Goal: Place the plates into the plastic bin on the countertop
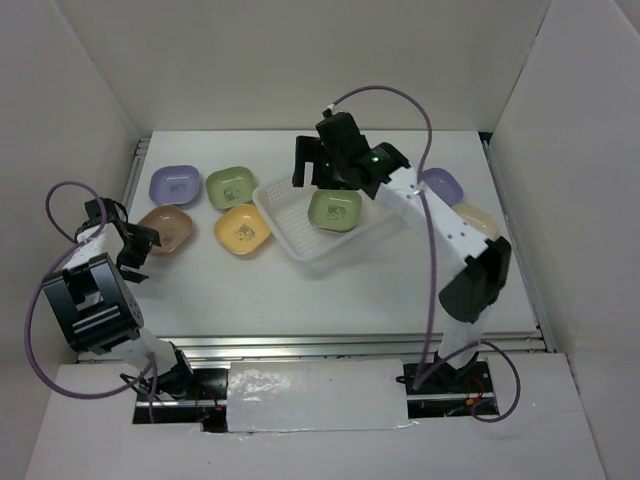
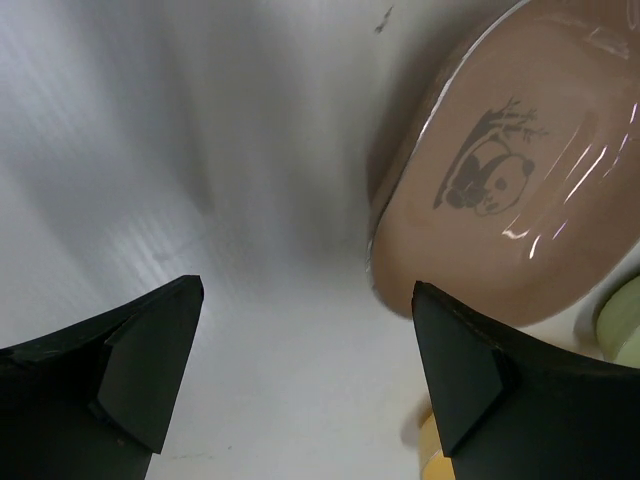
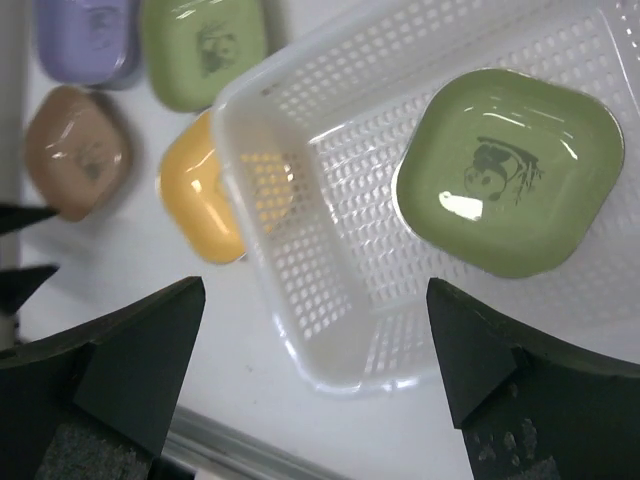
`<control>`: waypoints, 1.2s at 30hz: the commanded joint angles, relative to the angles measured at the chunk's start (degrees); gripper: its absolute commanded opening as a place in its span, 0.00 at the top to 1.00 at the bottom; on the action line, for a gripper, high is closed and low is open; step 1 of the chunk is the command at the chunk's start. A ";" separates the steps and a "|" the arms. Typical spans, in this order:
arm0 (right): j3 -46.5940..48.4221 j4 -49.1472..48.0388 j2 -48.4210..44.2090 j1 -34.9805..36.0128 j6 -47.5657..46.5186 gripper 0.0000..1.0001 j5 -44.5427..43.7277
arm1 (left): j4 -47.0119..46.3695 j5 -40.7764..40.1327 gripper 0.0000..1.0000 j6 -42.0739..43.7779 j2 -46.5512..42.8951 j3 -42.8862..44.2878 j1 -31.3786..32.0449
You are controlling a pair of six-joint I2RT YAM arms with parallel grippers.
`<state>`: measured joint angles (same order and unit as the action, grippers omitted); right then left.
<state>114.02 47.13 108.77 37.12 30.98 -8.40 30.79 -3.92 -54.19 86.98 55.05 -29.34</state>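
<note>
The plastic bin stands mid-table with one green plate lying in it. My right gripper hovers open and empty above the bin's far edge. In the right wrist view the bin's wall and that green plate lie below the open gripper. My left gripper is open and empty just left of the brown plate. In the left wrist view the brown plate lies beyond the right finger of the open gripper, and only bare countertop lies between the fingers.
On the countertop left of the bin lie a purple plate, a green plate and a yellow plate. Right of it, partly under the right arm, lie a purple plate and a cream plate. White walls enclose three sides.
</note>
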 commanded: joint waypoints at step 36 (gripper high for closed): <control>-40.62 -14.53 -45.31 -14.70 -1.54 0.00 7.26 | 2.90 -16.22 1.00 -3.92 -17.47 15.69 37.57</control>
<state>74.74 34.74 66.37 24.53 28.73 -4.16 37.58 -21.58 -60.99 66.30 68.71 2.11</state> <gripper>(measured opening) 0.997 0.046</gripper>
